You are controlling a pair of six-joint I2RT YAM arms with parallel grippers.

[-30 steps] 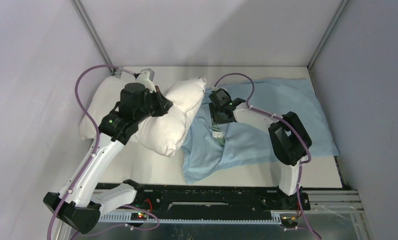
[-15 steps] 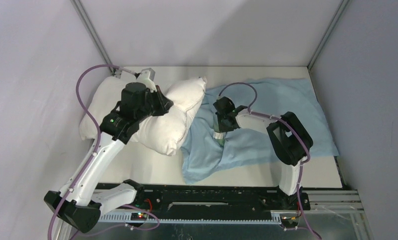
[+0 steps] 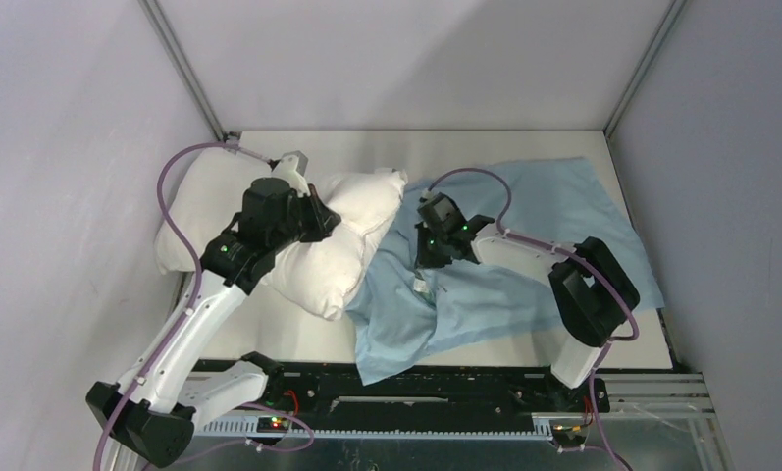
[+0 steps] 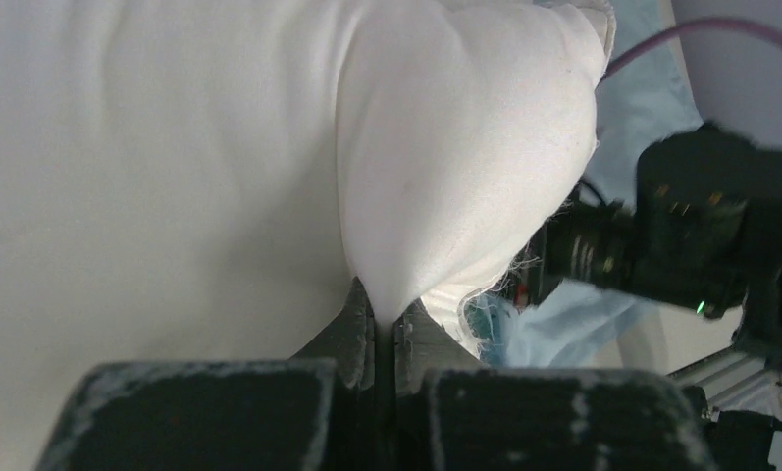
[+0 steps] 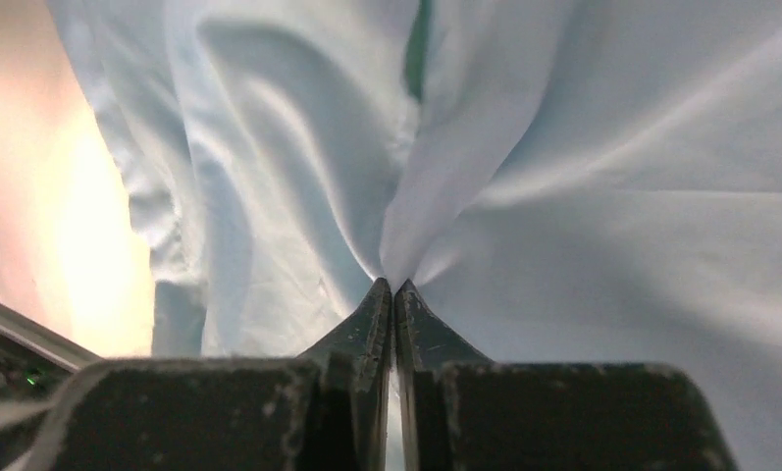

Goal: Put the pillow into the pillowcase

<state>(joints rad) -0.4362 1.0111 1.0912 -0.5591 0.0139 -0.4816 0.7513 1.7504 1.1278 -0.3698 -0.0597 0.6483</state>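
Both arms have drawn nearer: left end effector (image 4: 385, 329) pinching the pillow (image 3: 342, 245), its long axis aimed right at the pillowcase (image 3: 524, 285), pinched by the right end effector (image 5: 393, 294).

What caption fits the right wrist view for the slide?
Right end effector shut on a pinched fold of the light blue pillowcase, fabric bunching toward its tips.

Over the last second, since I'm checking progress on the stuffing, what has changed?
The right end effector, shut on the pillowcase, pulled toward the near edge, dragging the blue cloth's bunched part with it; the right elbow swung outward. The left end effector, shut on the pillow, eased the pillow slightly nearer. Both grips stayed; the pillow remains outside the pillowcase.
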